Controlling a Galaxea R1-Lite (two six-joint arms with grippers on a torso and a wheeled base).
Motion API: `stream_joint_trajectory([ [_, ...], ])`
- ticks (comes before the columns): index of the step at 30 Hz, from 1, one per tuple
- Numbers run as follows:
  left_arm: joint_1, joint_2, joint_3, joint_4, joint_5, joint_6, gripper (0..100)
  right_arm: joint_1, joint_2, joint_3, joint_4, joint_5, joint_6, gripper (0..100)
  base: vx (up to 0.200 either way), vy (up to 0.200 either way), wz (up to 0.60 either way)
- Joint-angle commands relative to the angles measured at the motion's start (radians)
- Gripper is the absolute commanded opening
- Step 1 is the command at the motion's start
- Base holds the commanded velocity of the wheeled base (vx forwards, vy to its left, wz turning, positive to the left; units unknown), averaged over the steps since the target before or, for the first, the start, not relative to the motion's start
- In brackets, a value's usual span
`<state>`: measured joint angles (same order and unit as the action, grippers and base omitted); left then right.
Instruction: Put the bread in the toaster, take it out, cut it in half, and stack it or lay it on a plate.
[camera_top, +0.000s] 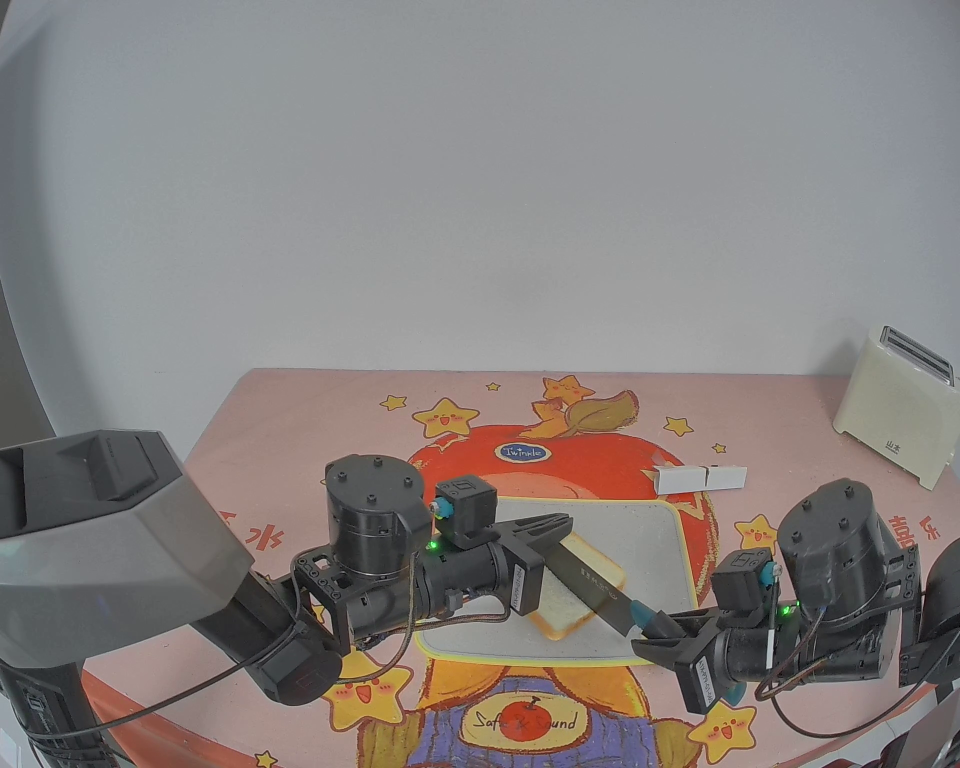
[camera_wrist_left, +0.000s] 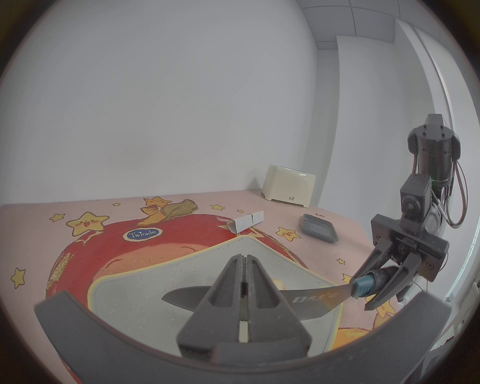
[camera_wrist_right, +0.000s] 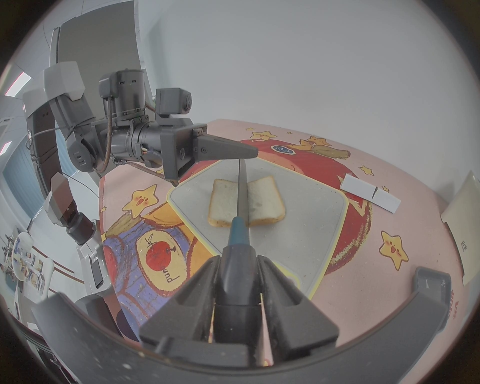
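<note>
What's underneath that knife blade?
A slice of bread lies under the knife, flat on the grey cutting board. The blade crosses its middle and covers that strip, so whether it is cut through cannot be seen.

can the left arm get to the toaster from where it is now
Probably not easily. The toaster stands at the table's far right corner, well across from the left gripper, which is over the bread on the cutting board; the right gripper holding the knife crowds that side.
</note>
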<state>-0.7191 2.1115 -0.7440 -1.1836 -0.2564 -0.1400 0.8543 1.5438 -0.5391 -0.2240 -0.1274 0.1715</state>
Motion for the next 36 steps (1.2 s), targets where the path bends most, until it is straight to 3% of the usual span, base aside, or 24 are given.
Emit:
stream_joint_trajectory([
  [1,0.0,-0.002,-0.008,-0.007,0.0,-0.001,0,0.0,0.004,0.008,0.002,0.0,0.0,0,0.0,0.0,0.0],
  [19,0.003,0.01,0.005,-0.007,0.002,-0.001,0,0.0,-0.001,-0.062,0.0,-0.001,-0.001,0,0.0,0.0,0.0],
  [36,-0.002,-0.001,-0.008,-0.013,0.002,0.0,0,-0.011,0.018,0.008,0.002,0.0,0.0,0,0.0,0.0,0.0],
])
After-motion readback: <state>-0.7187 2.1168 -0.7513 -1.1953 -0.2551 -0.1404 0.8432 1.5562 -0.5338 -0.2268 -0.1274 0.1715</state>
